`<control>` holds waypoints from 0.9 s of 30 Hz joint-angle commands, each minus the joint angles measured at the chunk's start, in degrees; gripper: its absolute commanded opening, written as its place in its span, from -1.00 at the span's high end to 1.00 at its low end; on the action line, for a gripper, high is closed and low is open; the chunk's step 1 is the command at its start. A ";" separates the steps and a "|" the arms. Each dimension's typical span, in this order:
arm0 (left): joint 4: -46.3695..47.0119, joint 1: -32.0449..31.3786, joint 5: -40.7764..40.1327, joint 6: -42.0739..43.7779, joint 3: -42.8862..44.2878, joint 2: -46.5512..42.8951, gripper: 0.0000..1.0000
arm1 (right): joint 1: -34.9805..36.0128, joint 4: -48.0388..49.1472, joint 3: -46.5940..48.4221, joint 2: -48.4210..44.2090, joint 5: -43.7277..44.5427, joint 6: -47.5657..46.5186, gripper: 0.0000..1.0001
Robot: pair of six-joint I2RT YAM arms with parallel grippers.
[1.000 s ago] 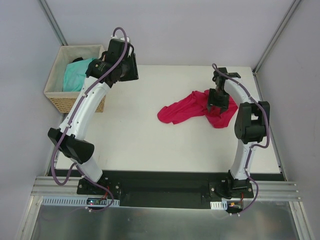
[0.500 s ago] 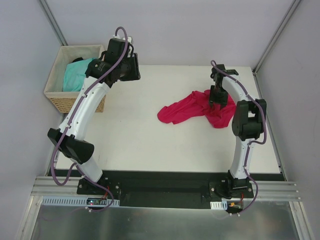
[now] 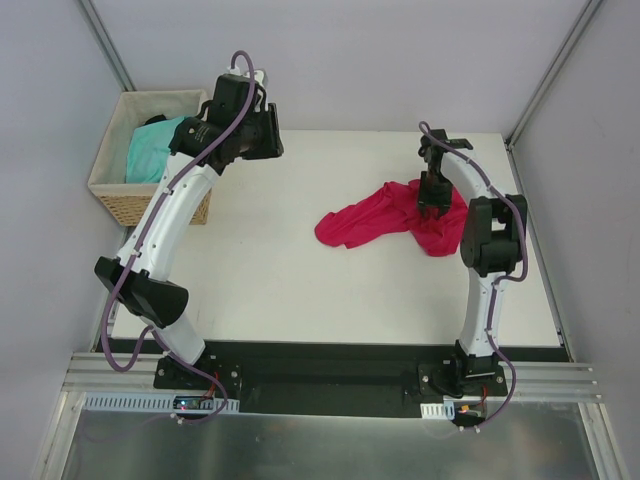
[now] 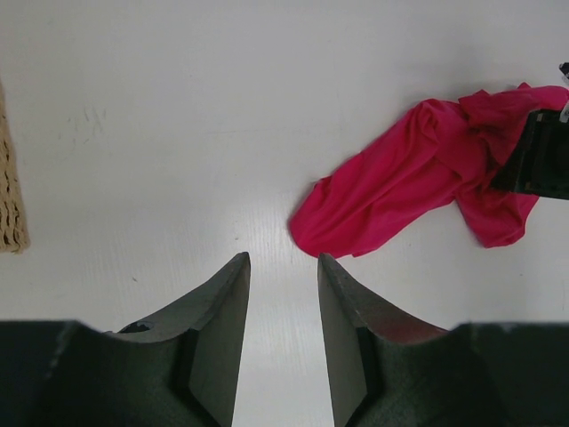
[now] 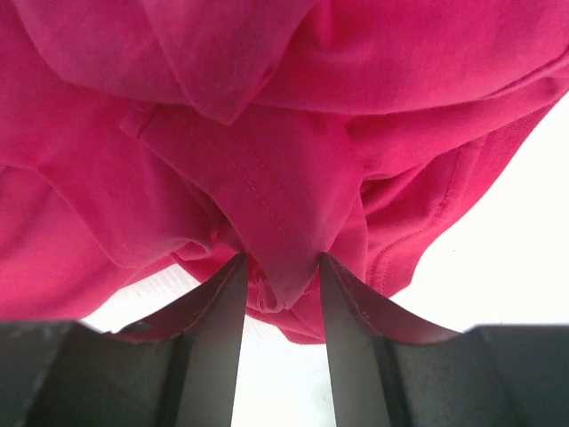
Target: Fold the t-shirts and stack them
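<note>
The crimson t-shirt (image 3: 365,222) lies crumpled on the white table (image 3: 280,285), to the right of the middle and towards the far side. It is one long bunched heap. A narrower part stretches out to the left, and a thicker lump is on the right, under the right arm. No sleeve or neck label can be made out in the folds.

The right gripper (image 5: 280,260) is lowered onto this right lump. In the right wrist view a fold of the red cloth with a stitched seam comes down between the two dark fingers and fills the narrow gap from one finger to the other. Whether the fingers already pinch the fold or only stand around it, I cannot tell.

The turquoise t-shirt (image 3: 150,155) is bundled inside the wicker basket (image 3: 108,188), which stands at the far left corner of the table, well apart from the crimson one.

The left gripper (image 4: 283,260) hangs above the table just beside the basket. It faces the crimson shirt from a distance. Its fingers stand a little apart, with a narrow gap and nothing between them.
</note>
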 commanded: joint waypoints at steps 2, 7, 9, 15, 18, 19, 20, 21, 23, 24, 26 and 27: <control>1.58 0.47 1.95 1.29 3.24 -1.46 0.28 | 0.30 0.31 2.33 1.19 0.43 -0.20 0.21; 1.66 0.47 2.12 1.47 3.68 -1.19 0.28 | 0.21 0.57 1.19 0.49 1.39 -0.20 0.51; 1.75 0.47 2.82 1.38 3.85 -0.58 0.28 | 0.21 0.49 0.57 -0.65 1.83 -0.46 0.70; 1.75 0.47 3.27 1.11 4.47 0.82 0.30 | 0.03 -1.70 1.88 -5.12 2.18 -0.37 0.99; 1.75 0.56 4.85 1.11 4.65 2.14 0.31 | 0.21 -4.87 6.62 -11.69 0.52 0.33 0.99; 1.84 0.56 5.81 1.11 4.82 2.49 0.31 | 0.47 -6.18 7.68 -13.55 -0.62 0.33 0.99; 1.75 0.56 6.25 1.11 5.00 3.54 0.31 | 1.00 -6.72 8.82 -15.40 -0.98 0.24 0.99; 1.75 0.56 7.04 1.11 5.08 3.99 0.31 | 1.35 -7.16 9.53 -17.42 -1.16 0.33 0.99; 1.75 0.56 8.36 0.94 5.52 5.56 0.32 | 1.97 -8.04 8.05 -22.52 -3.52 0.86 0.99; 1.84 0.56 8.80 0.85 5.79 6.18 0.33 | 2.14 -8.30 5.17 -23.93 -4.40 1.29 0.99; 1.75 0.56 10.20 0.94 6.58 7.59 0.34 | 3.19 -8.57 1.29 -27.98 -6.95 2.09 0.99; 1.75 0.56 10.56 0.85 6.84 8.03 0.35 | 3.81 -8.48 -2.99 -29.03 -7.31 2.09 0.99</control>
